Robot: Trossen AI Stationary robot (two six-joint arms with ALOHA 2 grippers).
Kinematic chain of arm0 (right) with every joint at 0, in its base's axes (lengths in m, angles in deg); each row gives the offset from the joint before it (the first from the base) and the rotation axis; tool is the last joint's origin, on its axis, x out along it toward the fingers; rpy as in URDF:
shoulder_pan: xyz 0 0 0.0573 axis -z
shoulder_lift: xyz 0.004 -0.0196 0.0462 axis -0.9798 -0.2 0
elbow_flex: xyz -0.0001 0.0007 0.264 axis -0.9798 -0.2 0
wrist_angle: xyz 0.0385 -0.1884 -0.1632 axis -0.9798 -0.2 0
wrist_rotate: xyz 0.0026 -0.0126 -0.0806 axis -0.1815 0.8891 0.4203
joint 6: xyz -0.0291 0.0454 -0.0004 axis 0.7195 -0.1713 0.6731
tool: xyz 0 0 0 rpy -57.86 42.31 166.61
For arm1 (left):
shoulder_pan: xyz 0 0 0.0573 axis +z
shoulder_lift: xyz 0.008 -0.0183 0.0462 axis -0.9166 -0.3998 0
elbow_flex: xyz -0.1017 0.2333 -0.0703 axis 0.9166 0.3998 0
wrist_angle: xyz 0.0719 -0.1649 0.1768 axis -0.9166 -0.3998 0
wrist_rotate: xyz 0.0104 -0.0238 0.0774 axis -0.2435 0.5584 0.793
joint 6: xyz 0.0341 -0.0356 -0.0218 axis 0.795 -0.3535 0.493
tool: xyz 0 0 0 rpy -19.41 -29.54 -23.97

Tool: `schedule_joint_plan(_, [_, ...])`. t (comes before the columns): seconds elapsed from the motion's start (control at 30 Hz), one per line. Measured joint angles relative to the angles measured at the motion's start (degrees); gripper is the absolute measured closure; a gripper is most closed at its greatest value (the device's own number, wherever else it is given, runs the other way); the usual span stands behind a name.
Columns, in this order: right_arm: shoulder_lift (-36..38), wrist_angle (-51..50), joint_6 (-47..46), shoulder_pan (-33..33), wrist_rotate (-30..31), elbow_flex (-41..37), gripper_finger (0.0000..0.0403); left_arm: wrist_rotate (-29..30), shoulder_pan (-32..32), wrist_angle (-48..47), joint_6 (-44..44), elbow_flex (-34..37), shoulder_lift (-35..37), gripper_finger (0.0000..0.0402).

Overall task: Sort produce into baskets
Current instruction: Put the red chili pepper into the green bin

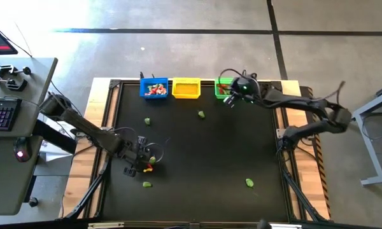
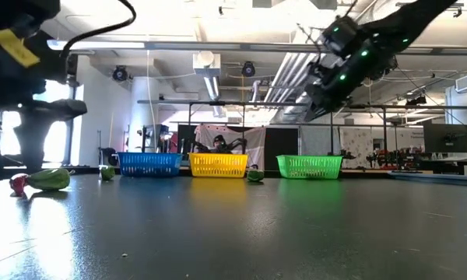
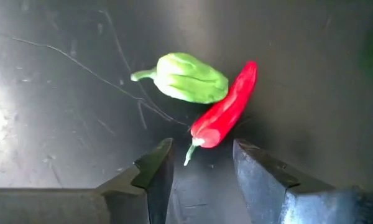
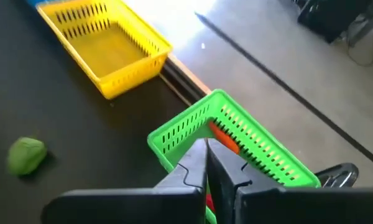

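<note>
Near the table's left side a red chili (image 3: 227, 111) and a green pepper (image 3: 189, 77) lie side by side on the black table top. My left gripper (image 3: 202, 165) hovers over them, open and pointing down, and the chili's stem end lies between its fingertips without touching either. At the far edge, my right gripper (image 4: 206, 165) is shut with nothing in it, raised over the near corner of the green basket (image 4: 236, 134), which holds an orange-red piece (image 4: 224, 138). The blue basket (image 1: 154, 88) holds several pieces of produce. The yellow basket (image 4: 105, 43) looks bare inside.
Loose green pieces lie on the table top at the far left (image 1: 148, 121), far middle (image 1: 201, 114), near left (image 1: 146, 184) and near right (image 1: 249, 182). The three baskets stand in a row along the far edge. A desk with a keyboard (image 1: 3, 114) stands left of the table.
</note>
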Motion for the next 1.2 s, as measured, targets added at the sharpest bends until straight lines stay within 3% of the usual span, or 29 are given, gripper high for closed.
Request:
schedule_joint_plan(0.3, [9.7, 2.2, -1.8, -0.6, 0.0, -5.4, 0.0402, -0.3, 0.3, 1.6, 1.9, -0.2, -4.6, 0.0262])
schedule_joint_plan(0.6, [11.2, 2.0, -2.2, -0.6, -0.3, -5.4, 0.0403, -2.9, 0.3, 0.9, 1.6, -0.2, -4.5, 0.0391])
schedule_joint_plan(0.93, [11.2, -0.3, -1.3, -3.6, -0.4, -5.4, 0.0403, -9.0, -0.3, -0.5, -2.8, 0.4, 0.2, 0.0401])
schedule_joint_plan(1.07, [11.1, 1.8, -2.2, -7.9, -0.4, -6.6, 0.0403, -11.4, 1.4, 6.5, -3.3, 1.1, 5.3, 0.0401])
schedule_joint_plan(1.2, [11.1, 12.9, -3.4, -13.1, -1.3, -12.2, 0.0403, -15.6, 5.8, 19.8, -2.8, 4.6, 9.6, 0.0401])
